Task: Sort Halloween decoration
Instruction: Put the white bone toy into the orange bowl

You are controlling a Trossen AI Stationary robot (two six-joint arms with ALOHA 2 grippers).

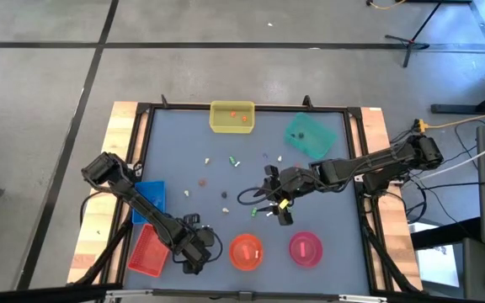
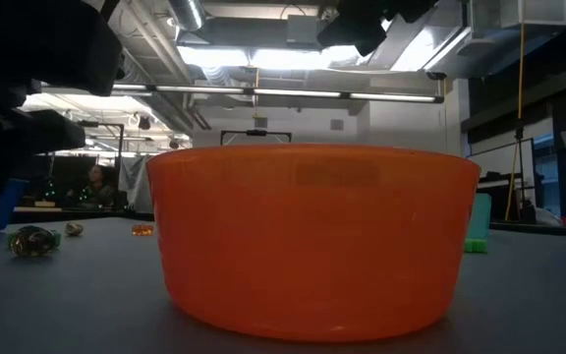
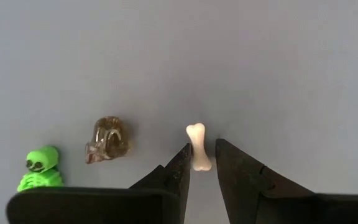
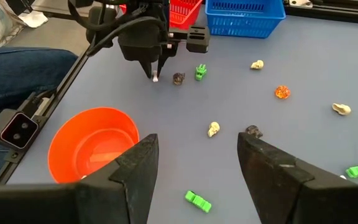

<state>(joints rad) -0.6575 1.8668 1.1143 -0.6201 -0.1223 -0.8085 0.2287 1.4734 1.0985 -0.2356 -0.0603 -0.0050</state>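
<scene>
I see the left gripper [image 3: 202, 163] low over the grey table [image 1: 327, 181] near its front edge, pointing down, its narrowly parted fingers [image 3: 178, 171] around a small white bone [image 3: 198, 145] that lies flat on the table between the tips. Just off to one side of that claw lie a brownish translucent skull trinket [image 3: 107, 139] and, beyond it, a bright green skeleton [image 3: 40, 168], both loose on the table. To the left of the left claw sit the red basket [image 1: 149, 250] and blue basket [image 1: 151, 198], touching each other; to its right the orange bowl [image 1: 246, 252], then the pink bowl [image 1: 306, 248]. Further right, the right gripper [image 4: 197, 165] hovers above mid-table with jaws wide apart and nothing between them. Below and ahead of that claw lie scattered trinkets: a beige skull [image 4: 213, 129], a dark grey piece [image 4: 253, 131], an orange gem-like piece [image 4: 282, 92], another beige skull [image 4: 257, 64], a beige piece [image 4: 340, 109], and green pieces [image 4: 197, 201] near the fingertips. At the far edge sit a yellow tray [image 1: 231, 117] holding orange bits and a teal tray [image 1: 310, 135]. A person's jeans-clad leg [image 4: 17, 68] shows beside the table.
</scene>
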